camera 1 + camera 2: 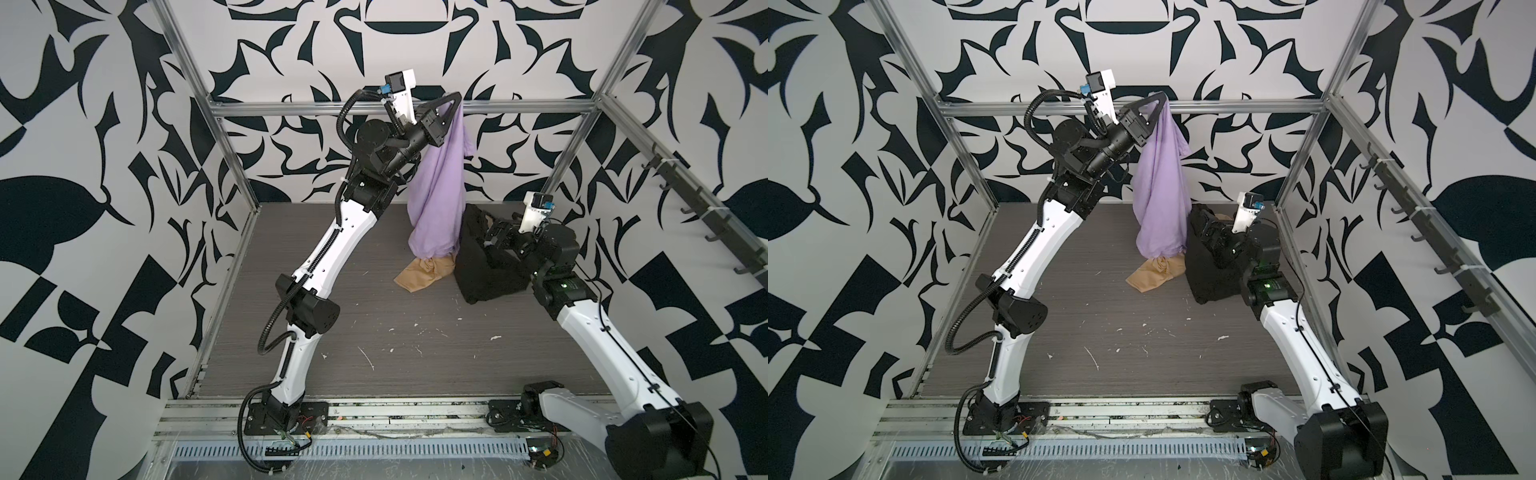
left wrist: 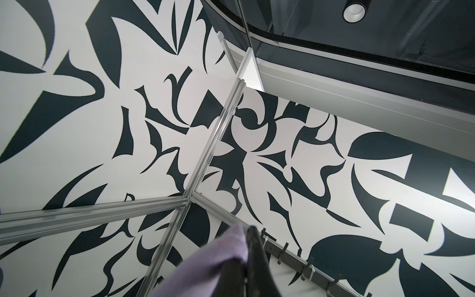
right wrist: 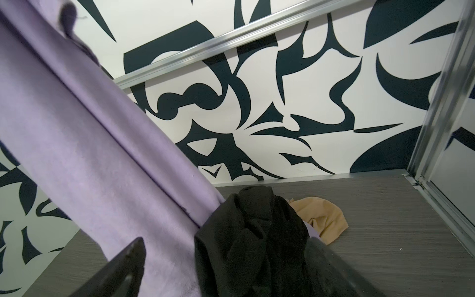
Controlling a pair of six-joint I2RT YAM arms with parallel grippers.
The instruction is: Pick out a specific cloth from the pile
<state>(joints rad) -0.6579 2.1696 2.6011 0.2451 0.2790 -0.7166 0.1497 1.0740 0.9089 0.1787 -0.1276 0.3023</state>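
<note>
The lilac cloth (image 1: 436, 195) is a soft, matte knit with a faintly fuzzy surface. It hangs in long lengthwise folds that bunch narrow at the top and widen into a loose, rounded bulge at the bottom. In the right wrist view (image 3: 90, 154) a thin stitched seam runs along one fold.

The left fingers (image 1: 451, 99) are black and triangular. They are clamped tight on the cloth's top edge, high above the back of the bench (image 1: 374, 332), level with the silver frame rail (image 1: 291, 109). In the left wrist view a pinched lilac ridge (image 2: 205, 264) lies against one finger.

The cloth's lower end touches the pile (image 1: 465, 270), resting on the tan cloth (image 1: 419, 274). The tan cloth is thin and smooth and lies crumpled flat on the grey, wood-grained bench.

The black cloth (image 1: 478, 266) sits just right of the lilac cloth as a dull, heavy mound with deep creases. The right fingers (image 3: 131, 259) are spread wide with a peak of the black cloth between them. I cannot tell whether they touch it.
</note>
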